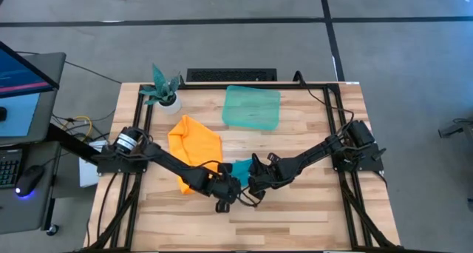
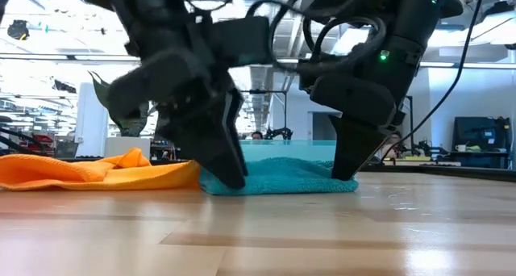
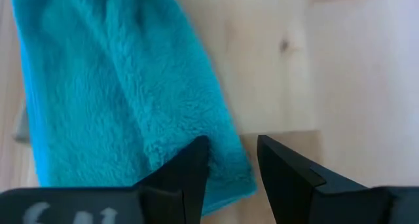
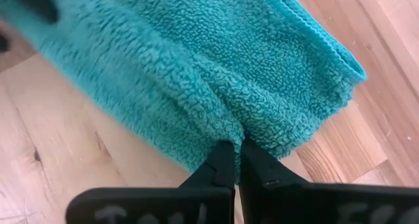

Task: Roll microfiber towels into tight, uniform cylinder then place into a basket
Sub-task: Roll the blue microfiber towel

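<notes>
Right hand: right hand (image 4: 236,152) sits at the near middle of the tabletop (image 1: 295,208), fingers pressed together on a fold at the edge of the turquoise towel (image 4: 216,60); pinch looks meant to hold that end while the cloth is rolled.
Left hand: left hand (image 3: 232,165) at about 9 o'clock from the right hand, fingers spread partway, straddling the towel's other edge; one finger over the pile, the other over bare wood. Not gripping as far as shows; likely placed to tuck or take a bite.
Turquoise towel: lies low and folded on the wood between the two hands, in low view (image 2: 282,175) a flat bundle, not yet a tight cylinder.
Stage, as judged: rolling barely begun; nothing ready for the basket.
Orange towel: orange towel (image 1: 196,146) lies crumpled at about 10 o'clock from the hands, touching or just beside the turquoise one in low view; unrolled, waiting its turn.
Basket: basket (image 1: 253,107) at 12 o'clock, farther back, well apart from the hands; nothing visible inside it.
Far corner: small potted plant (image 1: 164,90) at about 11 o'clock, no part in the work.
</notes>
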{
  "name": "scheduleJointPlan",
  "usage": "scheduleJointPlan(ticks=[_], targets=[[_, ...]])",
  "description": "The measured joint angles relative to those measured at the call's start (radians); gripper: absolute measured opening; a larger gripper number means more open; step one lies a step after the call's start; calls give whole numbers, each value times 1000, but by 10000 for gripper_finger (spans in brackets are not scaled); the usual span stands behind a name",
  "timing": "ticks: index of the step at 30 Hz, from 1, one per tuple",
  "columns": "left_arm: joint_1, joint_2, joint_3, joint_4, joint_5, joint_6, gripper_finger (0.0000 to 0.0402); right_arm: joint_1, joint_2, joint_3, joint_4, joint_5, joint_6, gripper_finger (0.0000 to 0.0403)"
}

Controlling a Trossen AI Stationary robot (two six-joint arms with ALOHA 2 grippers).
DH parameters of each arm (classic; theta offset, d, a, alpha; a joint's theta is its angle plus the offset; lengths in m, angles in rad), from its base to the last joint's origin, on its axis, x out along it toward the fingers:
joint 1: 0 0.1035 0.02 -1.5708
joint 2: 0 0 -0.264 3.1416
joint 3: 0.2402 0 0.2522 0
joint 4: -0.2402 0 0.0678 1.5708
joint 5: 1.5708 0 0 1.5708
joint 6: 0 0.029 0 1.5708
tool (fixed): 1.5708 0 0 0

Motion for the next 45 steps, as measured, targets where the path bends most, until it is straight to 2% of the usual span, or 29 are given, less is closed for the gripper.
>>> scheduleJointPlan(ticks=[8, 20, 25, 32, 38, 45], targets=[[33, -5, -37, 39, 79, -26, 127, 11, 1, 0, 1, 5, 3, 42], [32, -3, -38, 41, 85, -25, 127, 13, -2, -1, -5, 15, -14, 111], [32, 0, -38, 46, 89, -24, 127, 11, -39, 16, -109, -12, -25, 122], [32, 0, -39, 44, 89, -24, 127, 72, -153, 15, -235, 97, -33, 123], [31, 0, -39, 45, 88, -25, 127, 184, -247, 17, -332, 194, -58, 122], [31, 0, -39, 44, 88, -25, 127, 319, -197, 18, -204, 309, -180, 123]])
